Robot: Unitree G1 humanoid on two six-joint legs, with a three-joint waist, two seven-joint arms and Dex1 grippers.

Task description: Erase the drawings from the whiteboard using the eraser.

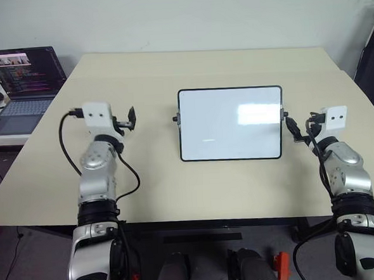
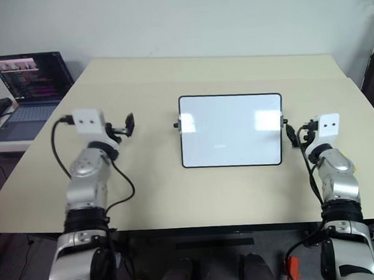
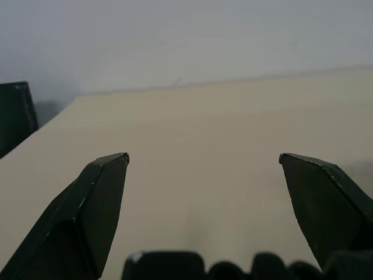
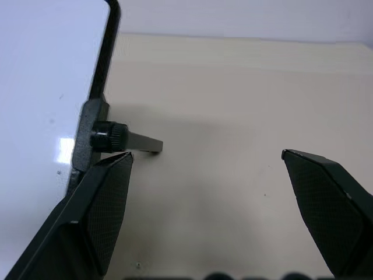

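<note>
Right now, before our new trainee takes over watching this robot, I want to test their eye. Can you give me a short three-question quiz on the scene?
1. True or false: the left gripper has its jaws shut on a yellow block.
2. Which edge of the whiteboard is the right gripper next to? A: left edge. B: right edge. C: far edge.
3. What sits just off the table's far left corner?

Key: 1 false, the jaws are open and empty; 2 B; 3 an open laptop.

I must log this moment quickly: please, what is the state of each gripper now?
Left gripper: open, holding nothing.
Right gripper: open, holding nothing, beside the whiteboard's side knob.
</note>
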